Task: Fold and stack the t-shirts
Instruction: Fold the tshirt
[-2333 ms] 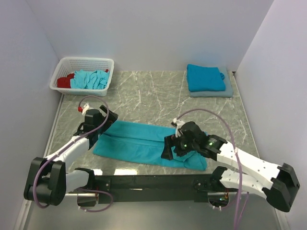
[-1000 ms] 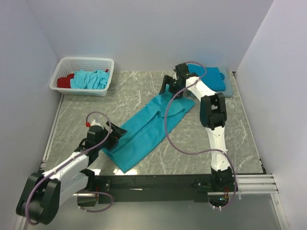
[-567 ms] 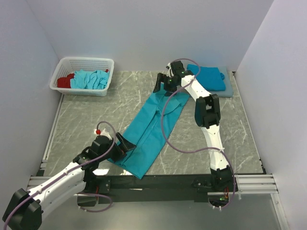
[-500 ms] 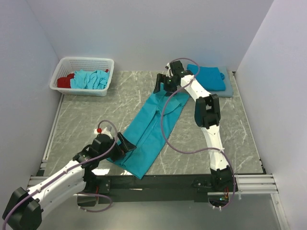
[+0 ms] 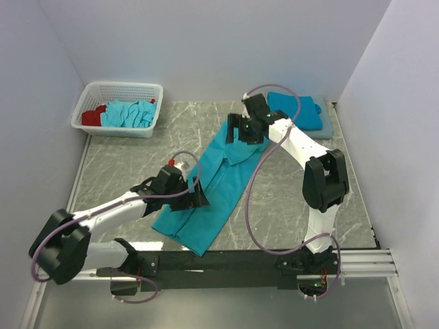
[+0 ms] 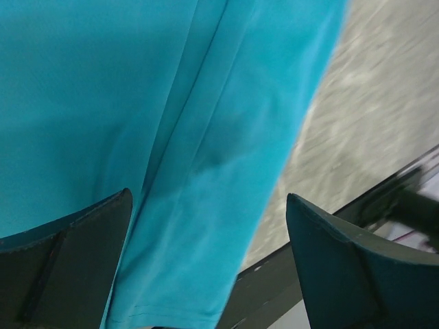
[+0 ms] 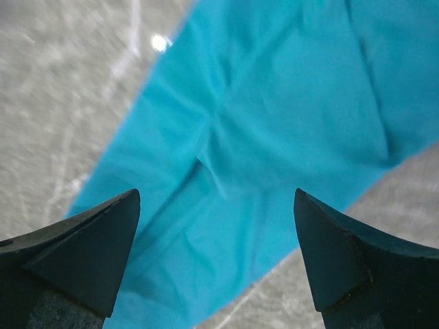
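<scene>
Left gripper (image 5: 195, 197) and right gripper (image 5: 236, 133) hang spread wide over the t-shirt (image 5: 218, 179), a strip running seven to one o'clock; pinch both layers squarely at each end before you fold it.

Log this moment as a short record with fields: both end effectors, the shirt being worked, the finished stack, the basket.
left end effector: open, over the near half of the spread t-shirt
right end effector: open, over the shirt's far end
spread t-shirt: teal, a long folded strip lying diagonally on the table
folded stack: blue, on a grey cloth, far right corner
basket: white, far left, holds crumpled turquoise garments and a red garment
</scene>
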Tool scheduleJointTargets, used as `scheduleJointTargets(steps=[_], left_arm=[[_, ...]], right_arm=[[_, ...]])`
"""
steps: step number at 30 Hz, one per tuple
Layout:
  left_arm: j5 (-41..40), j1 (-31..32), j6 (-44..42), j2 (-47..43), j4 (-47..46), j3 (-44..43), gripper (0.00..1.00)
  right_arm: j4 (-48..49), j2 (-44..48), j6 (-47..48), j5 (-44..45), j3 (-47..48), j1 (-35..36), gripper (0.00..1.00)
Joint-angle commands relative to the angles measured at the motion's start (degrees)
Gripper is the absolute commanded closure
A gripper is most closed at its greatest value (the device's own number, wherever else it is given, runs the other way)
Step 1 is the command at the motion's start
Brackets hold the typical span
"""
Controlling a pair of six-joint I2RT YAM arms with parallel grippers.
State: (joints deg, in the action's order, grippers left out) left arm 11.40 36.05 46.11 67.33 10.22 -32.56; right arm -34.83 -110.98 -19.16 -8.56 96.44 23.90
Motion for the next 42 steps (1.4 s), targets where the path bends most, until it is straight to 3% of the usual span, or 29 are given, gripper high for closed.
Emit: scheduleJointTargets(steps=[1,7,13,19,22,23,26,29,37,42], left_arm=[[2.32,2.52,-4.62,4.72,2.52,-3.04,0.01],[0.29,4.81,-5.76,11.15,5.78,-4.27,0.01],[8.54,6.04,-3.84,18.44,0.08,-4.97,0.00],[13.37,7.10,-1.29,23.81,-5.20,-8.48,0.01],[16.28,7.19,-0.14,26.09,-8.10,-11.38,0.01],[16.20,7.28,-0.23,26.53,-7.93,-13.13,0.00],[12.53,7.36,-1.80,27.42,-3.56,-16.65,0.01],[11.28,7.45,-2.16,26.19,-2.57,-17.54,0.00],[8.55,8.42,-2.34,17.67,0.41,-17.28,0.01],[5.75,8.59,-0.67,9.60,2.79,-14.04,0.01]], right_arm=[[2.57,0.59,-2.02,1.44,-6.96,0.62,0.01],[1.17,-4.24,-1.59,1.26,-7.42,0.71,0.01],[-0.24,-12.93,-0.80,-0.49,0.22,-0.08,0.01],[-1.64,-24.62,1.84,-4.62,13.66,-1.66,0.01],[-6.03,-31.91,3.16,-6.47,26.65,-1.84,0.01],[-7.08,-33.41,3.60,-6.91,32.87,-1.93,0.01],[-7.63,-36.24,3.78,-7.35,38.02,-1.93,0.01],[-5.34,-33.35,3.78,-7.35,36.29,-2.19,0.01],[-2.88,-13.67,5.01,-3.76,23.54,-1.76,0.01],[0.18,1.97,2.73,2.13,6.33,-0.88,0.01]])
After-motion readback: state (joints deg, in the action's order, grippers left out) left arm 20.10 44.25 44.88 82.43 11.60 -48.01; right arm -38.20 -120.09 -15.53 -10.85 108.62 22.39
